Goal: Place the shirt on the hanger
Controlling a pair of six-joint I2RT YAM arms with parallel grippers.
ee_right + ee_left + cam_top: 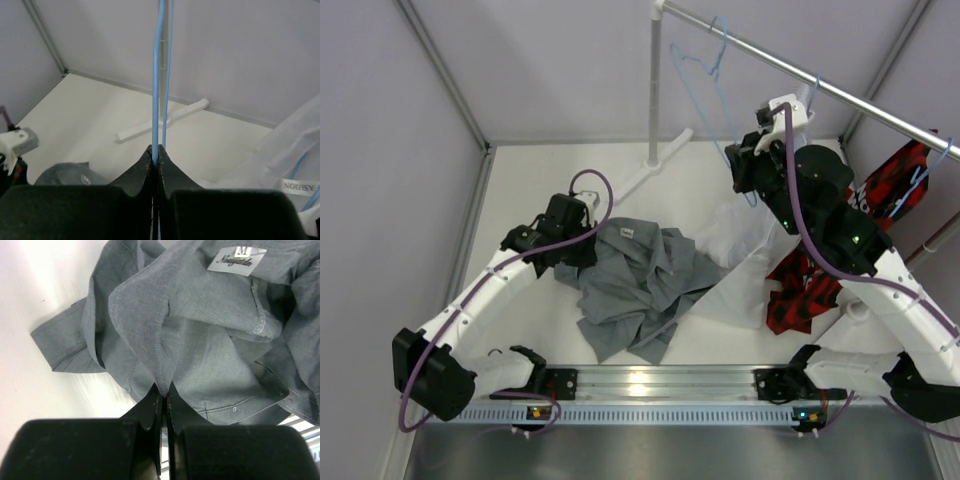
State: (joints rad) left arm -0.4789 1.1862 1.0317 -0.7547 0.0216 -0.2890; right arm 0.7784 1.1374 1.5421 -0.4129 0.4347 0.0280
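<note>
At mid-table, left of centre: the shirt (635,290), a crumpled grey heap with the collar label facing up. Comes close to the mounting bar (650,385) at the near edge. Leaves bare table (520,190) to the left and on the far side, out to the walls. Against its right side: a white shirt (745,240), then a red-and-black garment (800,290) toward the right wall, so little open room there.

At the heap's far-left edge: the left hand (570,235) (164,390), closed tight on a fold of the shirt, pinching the cloth into a raised ridge between the fingertips.

At far right, above the table: the hanger (721,90) (156,100), thin and light blue, hook up at the slanting metal rail (840,95). At its lower part, the right hand (745,165) (155,150), closed on the blue wire. Well apart from the shirt, with the white shirt lying below and between.
</note>
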